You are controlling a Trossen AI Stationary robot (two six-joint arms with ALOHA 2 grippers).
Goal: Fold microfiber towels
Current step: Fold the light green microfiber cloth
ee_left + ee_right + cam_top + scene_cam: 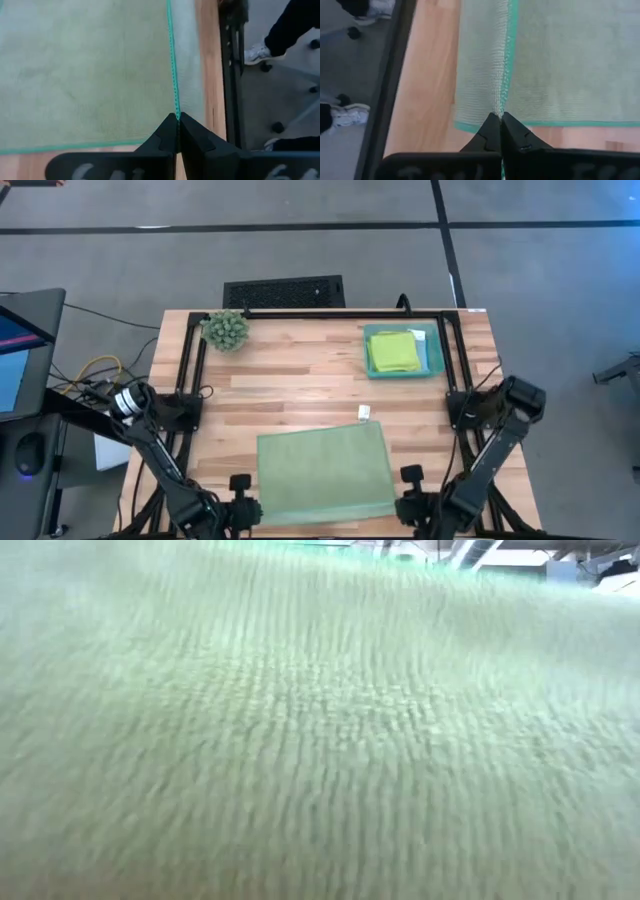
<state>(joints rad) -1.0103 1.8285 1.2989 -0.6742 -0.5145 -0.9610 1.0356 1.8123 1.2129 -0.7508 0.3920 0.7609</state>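
Sage towel (325, 473) fills low view; left gripper (177, 119), right gripper (500, 118) each pinch 1 near corner, lifting edge for fold.

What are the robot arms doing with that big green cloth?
The robot is folding a pale green towel on the wooden table. The left tool and the right tool are each pinched shut on a towel edge, at the table's near side. Another, brighter green towel lies folded in the teal tray at the far right.
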